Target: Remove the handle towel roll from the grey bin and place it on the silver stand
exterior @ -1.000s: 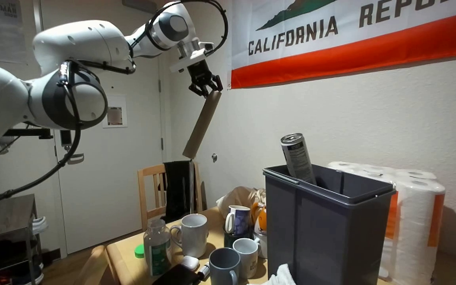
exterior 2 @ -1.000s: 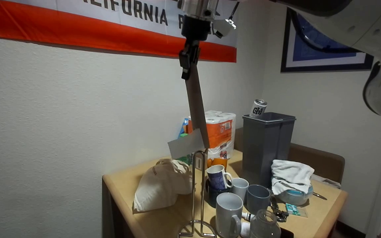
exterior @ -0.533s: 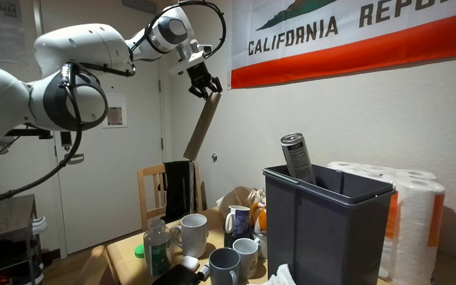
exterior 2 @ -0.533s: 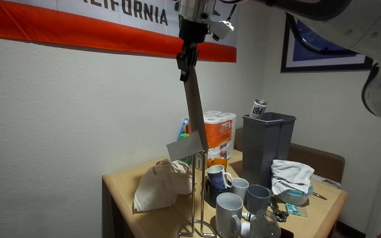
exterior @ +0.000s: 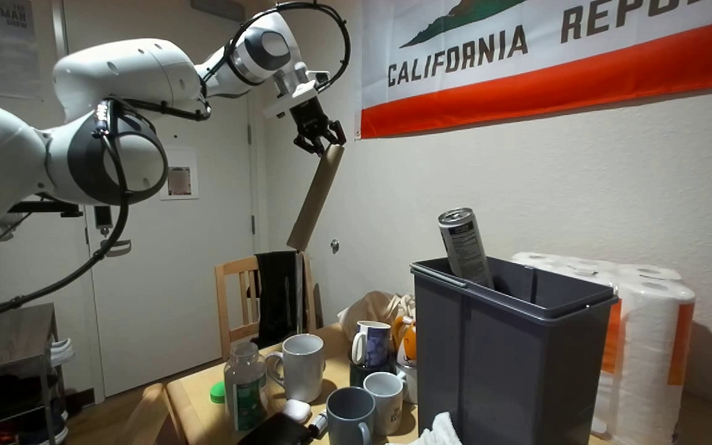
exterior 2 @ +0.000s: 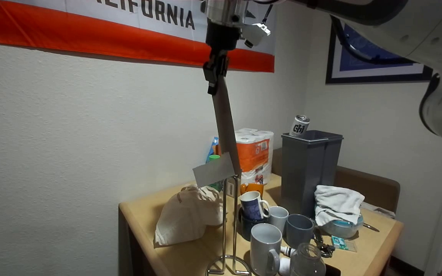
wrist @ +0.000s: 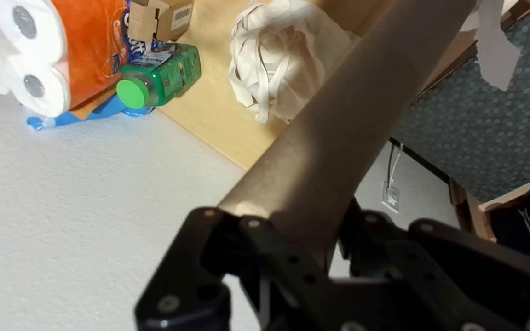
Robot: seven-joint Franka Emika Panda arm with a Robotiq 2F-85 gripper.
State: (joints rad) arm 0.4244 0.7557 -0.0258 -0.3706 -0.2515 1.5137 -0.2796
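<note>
My gripper (exterior: 322,145) is shut on the top end of the handle towel roll (exterior: 316,198), a long brown cardboard tube. The tube hangs tilted, its lower end at the top of the silver stand (exterior: 299,290). In an exterior view the gripper (exterior 2: 214,86), the tube (exterior 2: 225,119) and the stand's wire loop (exterior 2: 224,222) also show. I cannot tell whether the loop's tip touches or enters the tube. A pale paper flap (exterior 2: 214,170) sticks out near its lower end. In the wrist view the tube (wrist: 334,124) runs away from the fingers (wrist: 302,220). The grey bin (exterior: 504,364) stands apart.
A can (exterior: 466,247) pokes out of the bin. A grey-white mug (exterior 2: 266,249), other mugs and a clear jar (exterior 2: 307,260) stand close to the stand. A cloth bag (exterior 2: 190,216) lies on its other side. White paper rolls (exterior 2: 253,153) are behind, near the wall.
My gripper and the tube have moved slightly down, and a little to the left in an exterior view. The tube stays held and tilted. The bin and stand have not moved.
</note>
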